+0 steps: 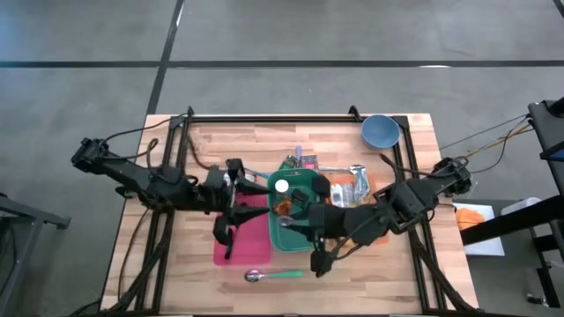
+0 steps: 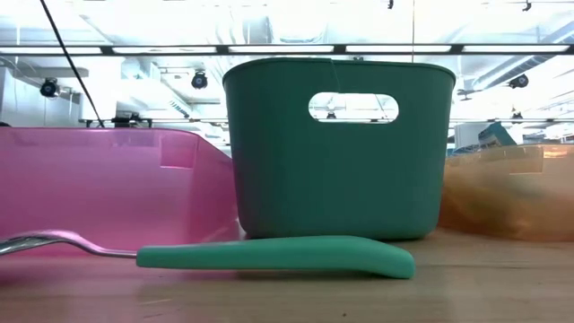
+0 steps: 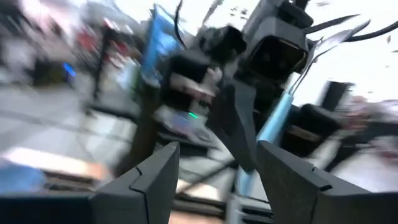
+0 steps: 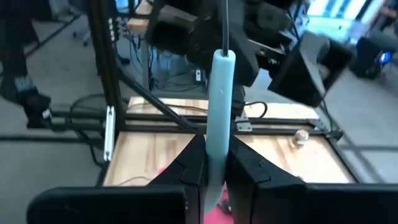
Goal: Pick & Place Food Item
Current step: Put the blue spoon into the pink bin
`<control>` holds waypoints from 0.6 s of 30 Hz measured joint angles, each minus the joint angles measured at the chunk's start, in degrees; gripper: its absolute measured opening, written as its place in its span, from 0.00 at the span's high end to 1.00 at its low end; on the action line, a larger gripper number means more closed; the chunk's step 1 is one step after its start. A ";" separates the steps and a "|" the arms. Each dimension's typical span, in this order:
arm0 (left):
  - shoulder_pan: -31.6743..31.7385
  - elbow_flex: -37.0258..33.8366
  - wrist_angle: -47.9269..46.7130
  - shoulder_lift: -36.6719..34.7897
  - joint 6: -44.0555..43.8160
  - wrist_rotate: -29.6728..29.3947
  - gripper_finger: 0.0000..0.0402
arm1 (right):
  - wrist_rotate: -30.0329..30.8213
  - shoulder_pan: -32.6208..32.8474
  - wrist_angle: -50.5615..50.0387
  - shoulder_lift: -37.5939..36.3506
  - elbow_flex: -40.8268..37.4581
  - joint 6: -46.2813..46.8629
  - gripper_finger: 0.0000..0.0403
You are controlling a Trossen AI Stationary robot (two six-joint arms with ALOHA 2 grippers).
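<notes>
R gripper clamps blue utensil above green bin.

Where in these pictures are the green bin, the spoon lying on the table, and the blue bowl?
green bin (image 2: 336, 170): low view, on its front wall below the handle slot.
spoon (image 2: 278, 256): low view, on its green handle.
blue bowl (image 1: 380, 131): high view, on the inside of the bowl.
</notes>
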 joint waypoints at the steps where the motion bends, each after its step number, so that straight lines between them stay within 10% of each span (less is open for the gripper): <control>1: -0.95 0.07 1.19 0.34 3.42 -2.32 0.47 | -0.01 -0.29 0.16 0.00 -0.02 1.49 0.93; 6: -3.59 1.81 5.66 2.10 15.01 -5.62 0.47 | 0.02 -1.85 0.61 -0.09 -0.02 7.64 0.93; 18: -1.26 3.91 5.49 3.96 9.83 -6.77 0.47 | -3.13 -3.32 0.86 0.40 -0.03 10.02 0.93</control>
